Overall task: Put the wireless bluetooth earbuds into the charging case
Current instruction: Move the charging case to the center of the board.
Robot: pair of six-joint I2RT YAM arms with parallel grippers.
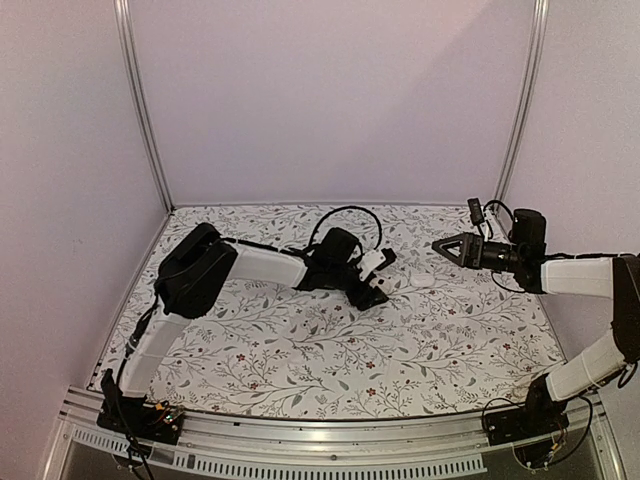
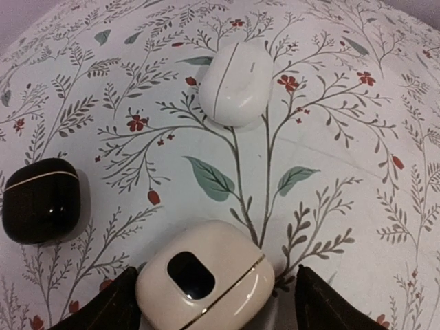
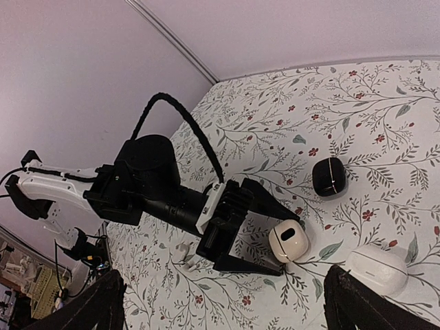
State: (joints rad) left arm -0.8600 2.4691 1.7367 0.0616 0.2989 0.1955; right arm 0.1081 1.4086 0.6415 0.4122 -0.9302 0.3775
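Note:
A cream charging case (image 2: pixel 206 275) with a dark oval window lies closed on the floral table, between the open fingers of my left gripper (image 2: pixel 216 302). The right wrist view shows the same: my left gripper (image 3: pixel 289 246) straddles the cream case (image 3: pixel 289 240). Two tiny white earbuds (image 3: pixel 183 254) lie on the table beside the left gripper's body. No black earbuds show. My right gripper (image 3: pixel 225 271) is open wide and empty, held above the table to the right (image 1: pixel 445 248).
A closed black case (image 2: pixel 38 199) lies left of the cream one, and a closed white case (image 2: pixel 236 82) lies beyond it. Both also show in the right wrist view, black case (image 3: pixel 328 177) and white case (image 3: pixel 377 269). Walls enclose the table.

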